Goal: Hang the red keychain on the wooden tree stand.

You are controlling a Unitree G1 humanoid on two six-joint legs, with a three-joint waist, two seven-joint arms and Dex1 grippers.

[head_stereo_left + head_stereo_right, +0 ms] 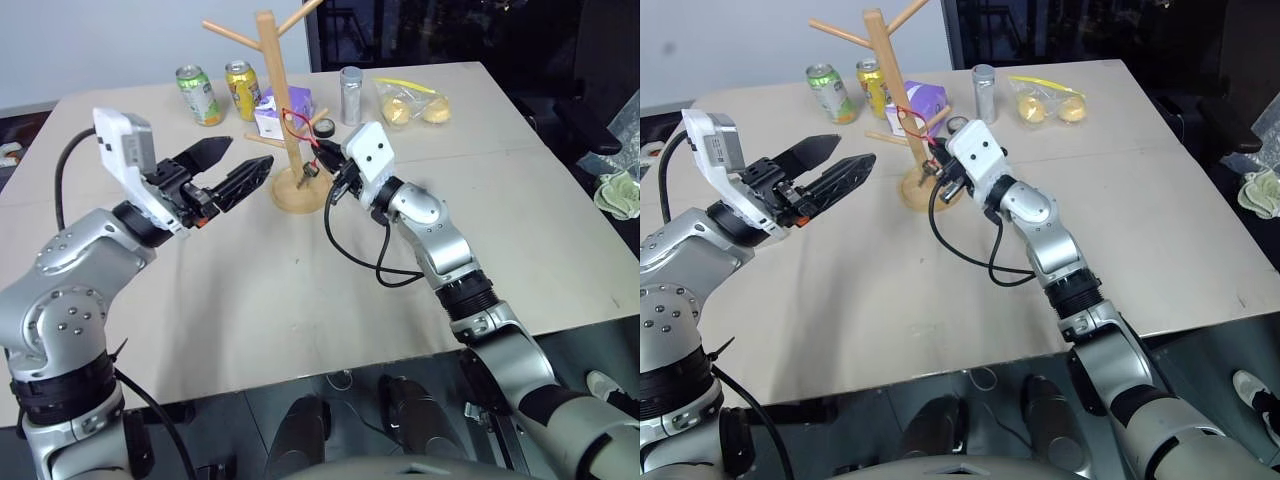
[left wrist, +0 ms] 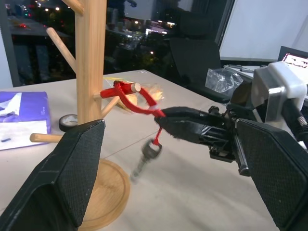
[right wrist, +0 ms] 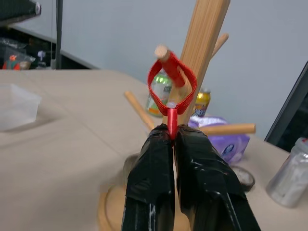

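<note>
Looping over a peg of the wooden tree stand [image 3: 204, 57], at upper centre of the right wrist frame, the red keychain [image 3: 172, 89] is being hung; the right gripper [image 3: 172, 137] is pinching its tail, fingers clamped together on it. The silvery metal piece [image 2: 147, 155] is dangling below. The left gripper [image 1: 228, 168] is hovering spread apart, mid-left over the bench [image 1: 300, 300]. Next, judging by this, it is calling for release and withdrawal.
</note>
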